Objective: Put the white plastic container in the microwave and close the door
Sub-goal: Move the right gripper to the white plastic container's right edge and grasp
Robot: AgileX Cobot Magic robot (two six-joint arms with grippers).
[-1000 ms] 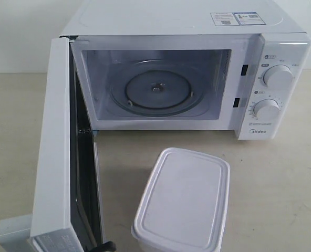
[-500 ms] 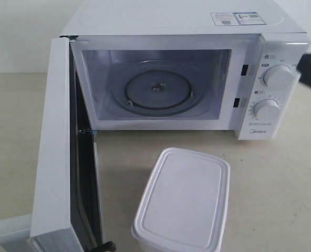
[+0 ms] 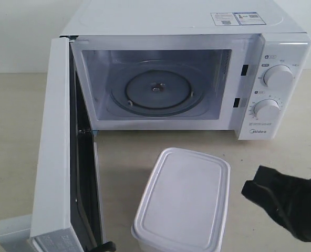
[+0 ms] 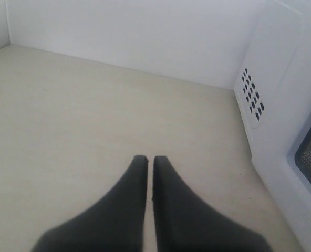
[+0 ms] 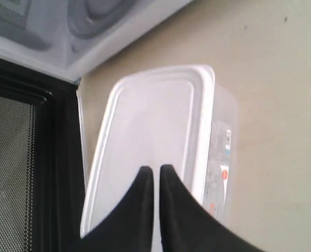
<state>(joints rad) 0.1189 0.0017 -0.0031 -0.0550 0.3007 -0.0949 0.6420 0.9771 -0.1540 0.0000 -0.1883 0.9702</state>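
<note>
White plastic container (image 3: 182,202) stands on the tabletop (image 3: 281,157) at 6 o'clock from the open microwave (image 3: 145,21), door (image 3: 53,147) swung out at 9 o'clock; right gripper (image 3: 248,190), jaws together and empty, hovers at the container's 3 o'clock, so loading and closing remain.

Wht microwave (image 3: 171,23) & container (image 3: 184,202), door (image 3: 53,147) blk inside

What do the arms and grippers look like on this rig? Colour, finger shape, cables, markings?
Both match: the left gripper and right gripper each have two matte black fingers, broad at the base, tapering to slim rounded tips. No markings show. In the exterior view the right arm is a black angular mass, too blurred to make out cables.
</note>
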